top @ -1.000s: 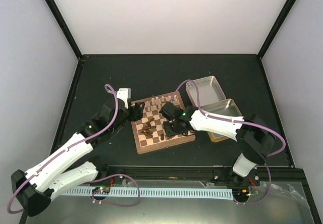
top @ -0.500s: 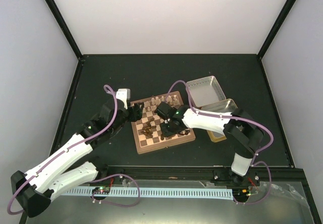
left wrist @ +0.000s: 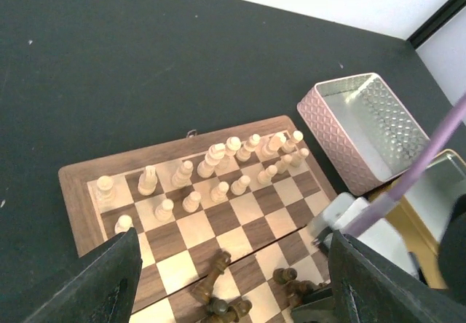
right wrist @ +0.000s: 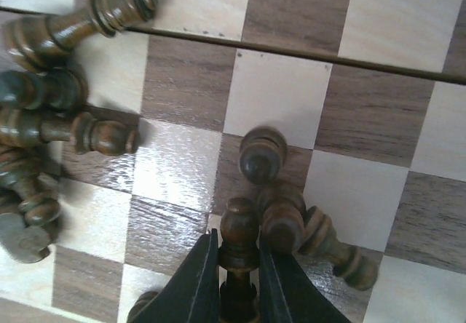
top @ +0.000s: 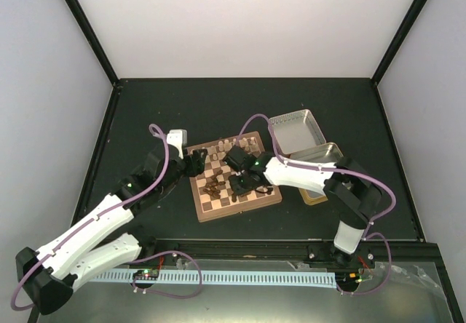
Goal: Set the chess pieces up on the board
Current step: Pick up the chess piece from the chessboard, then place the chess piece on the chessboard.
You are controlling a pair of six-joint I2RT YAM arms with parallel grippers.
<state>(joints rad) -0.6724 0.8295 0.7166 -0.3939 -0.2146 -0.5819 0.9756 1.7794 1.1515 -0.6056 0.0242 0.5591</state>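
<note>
Right gripper (top: 246, 182), top view: low over the near half of the board (top: 211, 212), among dark chessmen (top: 213, 187); left gripper (top: 195, 163) at the board's left edge. Cream chessmen (top: 231, 147) line the far rows; tin halves (top: 296, 131) lie to the right.
Left wrist view: fingers (left wrist: 109, 283) spread wide with nothing between them, above the board.
Right wrist view: fingers (right wrist: 196, 286) pinch one dark chessman (right wrist: 239, 239); several others lie toppled at left.
</note>
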